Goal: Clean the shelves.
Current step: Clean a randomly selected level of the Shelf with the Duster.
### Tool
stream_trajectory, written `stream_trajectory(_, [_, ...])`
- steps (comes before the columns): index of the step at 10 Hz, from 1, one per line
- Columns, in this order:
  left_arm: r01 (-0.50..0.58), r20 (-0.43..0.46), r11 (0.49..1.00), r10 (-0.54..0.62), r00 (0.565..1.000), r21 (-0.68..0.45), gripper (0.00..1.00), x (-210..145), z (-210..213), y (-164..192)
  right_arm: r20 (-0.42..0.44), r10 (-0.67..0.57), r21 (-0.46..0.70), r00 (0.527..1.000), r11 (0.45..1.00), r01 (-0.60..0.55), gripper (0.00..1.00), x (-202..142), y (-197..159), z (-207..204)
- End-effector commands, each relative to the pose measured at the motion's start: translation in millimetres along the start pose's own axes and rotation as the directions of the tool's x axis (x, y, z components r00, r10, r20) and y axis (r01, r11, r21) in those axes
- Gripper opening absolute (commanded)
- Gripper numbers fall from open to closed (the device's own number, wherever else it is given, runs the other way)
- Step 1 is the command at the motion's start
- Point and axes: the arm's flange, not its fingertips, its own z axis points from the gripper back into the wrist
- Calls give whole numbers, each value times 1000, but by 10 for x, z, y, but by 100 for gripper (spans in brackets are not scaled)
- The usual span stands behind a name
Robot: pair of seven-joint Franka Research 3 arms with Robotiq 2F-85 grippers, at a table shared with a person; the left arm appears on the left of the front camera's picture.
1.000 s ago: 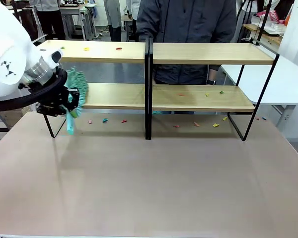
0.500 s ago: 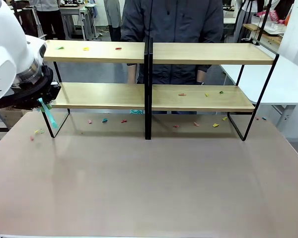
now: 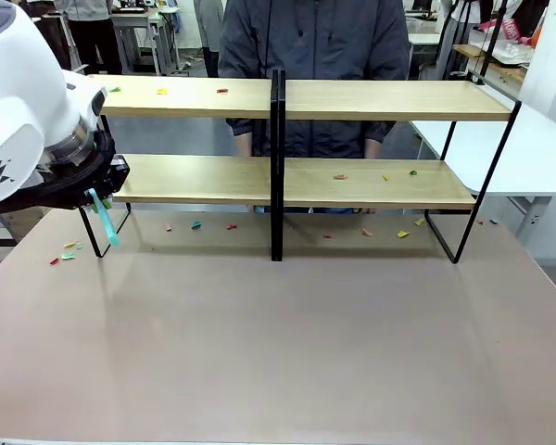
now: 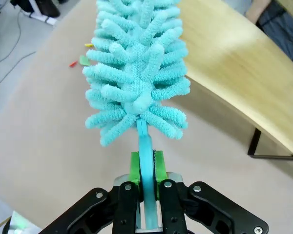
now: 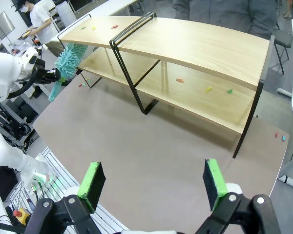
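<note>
The shelves (image 3: 352, 100) stand across the far half of the table, two wooden tiers on a black frame. Small coloured scraps (image 3: 160, 91) lie on the top left board, and more scraps (image 3: 385, 177) on the lower right board. My left gripper (image 4: 146, 171) is shut on the handle of a teal fluffy duster (image 4: 136, 73), held just off the left end of the lower shelf (image 4: 234, 63). From the front, the duster handle (image 3: 103, 222) pokes down below the left wrist. My right gripper (image 5: 153, 183) stands open, high above the table's near side, holding nothing.
A person (image 3: 315, 46) stands behind the shelves at the far side. Loose scraps (image 3: 195, 224) lie on the table under the lower shelf, and a few scraps (image 3: 67, 252) lie near the left leg. A white table (image 3: 547, 148) adjoins at the right.
The duster has swept leftwards off the end of the lower left shelf, its head now hidden behind my left arm. Scraps have landed on the table at the left.
</note>
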Motion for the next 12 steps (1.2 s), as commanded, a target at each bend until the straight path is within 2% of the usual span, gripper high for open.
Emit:
stream_trajectory(1, [92, -100, 989, -104, 990, -114, 13, 6, 3, 82, 5, 3, 12, 1000, 1000, -3, 100, 3, 0, -2])
stream_trajectory(3, [166, -196, 940, -231, 953, -300, 13, 33, 87, 149, 5, 3, 12, 1000, 1000, -3, 100, 3, 0, -2])
stream_trajectory(5, [254, -232, 838, -402, 886, -482, 13, 122, 238, 356, 5, 3, 12, 1000, 1000, -3, 100, 3, 0, -2])
stream_trajectory(6, [296, -256, 787, -489, 834, -541, 13, 197, 326, 527, 5, 3, 12, 1000, 1000, -3, 100, 3, 0, -2])
stream_trajectory(7, [342, -261, 696, -606, 751, -631, 13, 263, 413, 746, 5, 3, 12, 1000, 1000, -3, 100, 3, 0, -2])
stream_trajectory(8, [357, -245, 582, -712, 658, -731, 13, 344, 515, 1036, 5, 3, 12, 1000, 1000, -3, 100, 3, 0, -2])
stream_trajectory(10, [360, -205, 454, -807, 553, -815, 13, 472, 689, 1538, 5, 3, 12, 1000, 1000, -3, 100, 3, 0, -2])
stream_trajectory(11, [314, -167, 381, -825, 540, -869, 13, 535, 813, 1791, 5, 3, 12, 1000, 1000, -3, 100, 3, 0, -2])
stream_trajectory(12, [320, -96, 322, -823, 560, -891, 13, 565, 955, 2059, 5, 3, 12, 1000, 1000, -3, 100, 3, 0, -2])
